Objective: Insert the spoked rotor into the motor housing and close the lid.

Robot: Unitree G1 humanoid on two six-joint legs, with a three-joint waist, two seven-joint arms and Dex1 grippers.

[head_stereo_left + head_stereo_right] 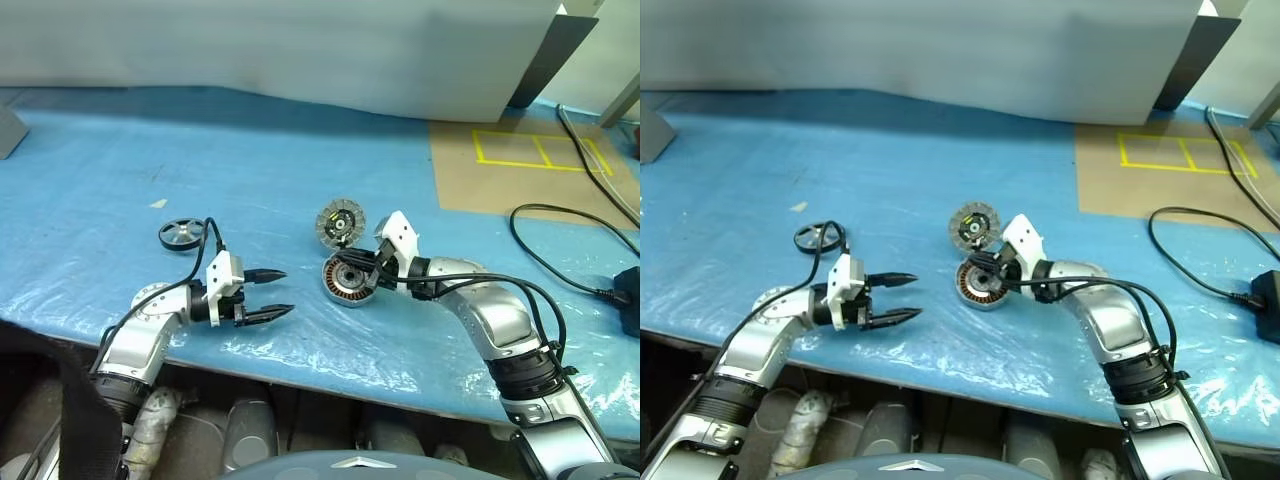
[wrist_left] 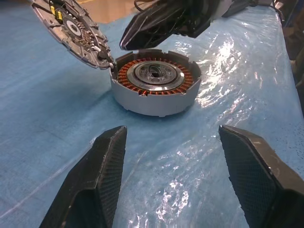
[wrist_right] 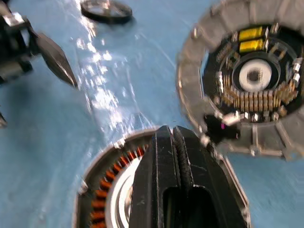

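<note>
Spoked rotor (image 1: 181,234) lies behind your L gripper (image 1: 268,294), jaws apart, empty; R gripper (image 1: 362,272), jaws together, sits at motor housing (image 1: 345,281).

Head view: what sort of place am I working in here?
Likely a lab or workshop test bench, not a home. The table is covered in blue plastic sheeting, a brown tabletop patch carries yellow tape markings, and loose black cables trail beside the opened motor housing.
</note>
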